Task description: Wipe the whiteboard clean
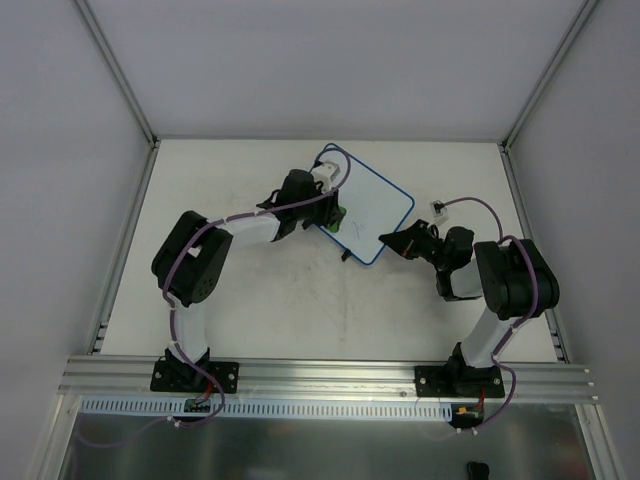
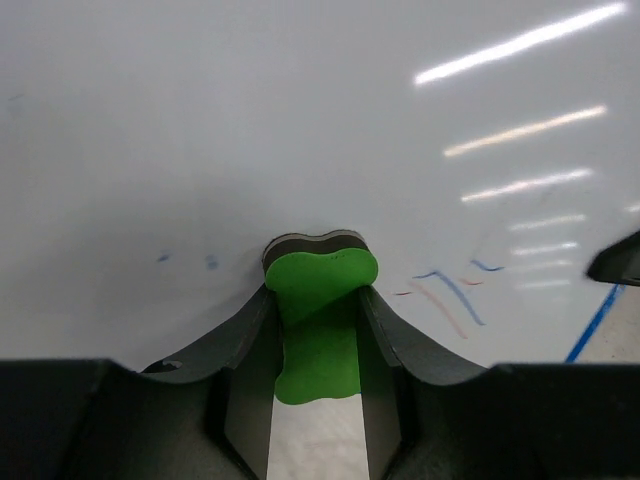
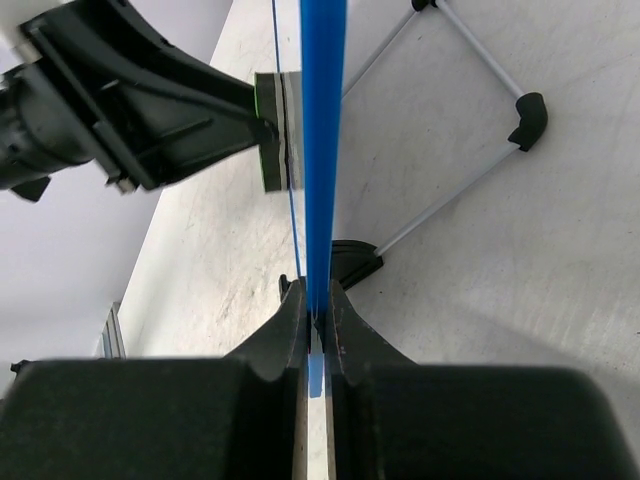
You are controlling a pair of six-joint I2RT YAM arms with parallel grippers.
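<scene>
While the whiteboard (image 1: 378, 212) is sitting toward the far middle of the surface (image 1: 250, 300), tilted up on what looks like a wire stand with a black foot (image 3: 528, 112) showing behind it, we are in the wiping step itself. We are steadying the board with the right gripper (image 3: 318, 300), whose jaws are pinched tight on the blue rim (image 3: 322, 120) at the board's near right edge. We are meeting the face with the left gripper (image 1: 335, 216), which is clamped on the green eraser (image 2: 320, 310). The eraser's dark felt edge is touching the white face.

Just right of the eraser in the left wrist view, thin blue and red strokes (image 2: 448, 295) are showing. Two faint blue specks (image 2: 188, 262) are showing to its left. Most of the face is looking white, so we are judging the job well along but not done.

The next move is calling for a sideways slide over the strokes, felt flat and pressed firmly. The right gripper should brace the rim so the board is not twisting or tipping. A return pass for the specks would follow.
</scene>
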